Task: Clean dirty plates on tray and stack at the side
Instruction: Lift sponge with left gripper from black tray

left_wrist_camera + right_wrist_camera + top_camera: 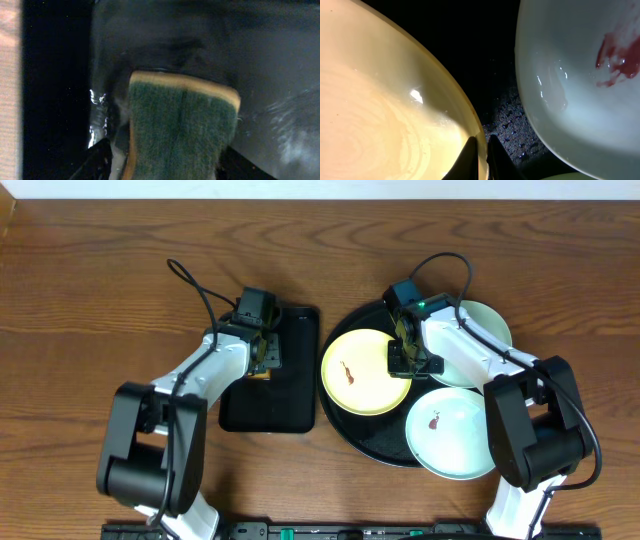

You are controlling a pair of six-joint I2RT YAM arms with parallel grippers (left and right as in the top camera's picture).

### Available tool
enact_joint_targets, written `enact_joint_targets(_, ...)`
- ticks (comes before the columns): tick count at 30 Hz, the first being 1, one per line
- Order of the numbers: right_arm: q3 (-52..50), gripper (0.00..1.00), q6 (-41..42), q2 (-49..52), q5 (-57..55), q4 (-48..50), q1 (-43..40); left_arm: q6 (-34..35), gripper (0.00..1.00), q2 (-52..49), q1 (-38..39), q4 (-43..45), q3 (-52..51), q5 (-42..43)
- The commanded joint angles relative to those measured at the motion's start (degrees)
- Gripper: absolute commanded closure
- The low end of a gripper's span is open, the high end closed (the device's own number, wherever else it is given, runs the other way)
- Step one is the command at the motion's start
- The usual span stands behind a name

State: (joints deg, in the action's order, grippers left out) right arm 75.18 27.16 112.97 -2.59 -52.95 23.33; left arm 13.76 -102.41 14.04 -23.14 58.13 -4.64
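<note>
Plates, three of them, all lie on the round tray [362, 430], which rests on the wood-grain table [100, 300]. The yellow plate [360, 375] sits at the tray's 9 o'clock, with a small reddish smear [346, 371] just left of its middle. A mint-white plate [488, 330] lies at 1 o'clock, partly hidden by the right arm. A second mint-white plate [450, 430] at 5 o'clock overhangs the tray's rim and carries a red mark of its own. The right gripper [403, 362] is at the yellow plate's 3 o'clock edge. The right wrist view shows its fingers [496, 157] closed narrowly on that rim, one on each side. Just beside the round tray, at its 9 o'clock, lies a rectangular tray [290, 405]. The left gripper [262, 360] hangs over the middle of it, open at a sponge [180, 135]. The sponge's green scouring face is turned to the wrist camera, and a yellow layer runs along its far edge.
</note>
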Motion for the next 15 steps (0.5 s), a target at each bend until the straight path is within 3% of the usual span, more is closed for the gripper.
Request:
enact_joint_targets(1,-0.50,0.96,-0.02,-0.35,-0.61,0.09,0.39,2.03,0.36,1.92,0.04,-2.32,0.15,-0.28)
enact_joint_targets(7,-0.50,0.99,-0.02,-0.35,-0.61,0.09,0.39,3.06,0.37,0.04,0.13,-0.76,-1.90,-0.33)
enact_joint_targets(15,-0.50,0.98,-0.02,-0.35,-0.61,0.09,0.39,3.06,0.46,-0.31,0.13,1.18,-2.27,-0.31)
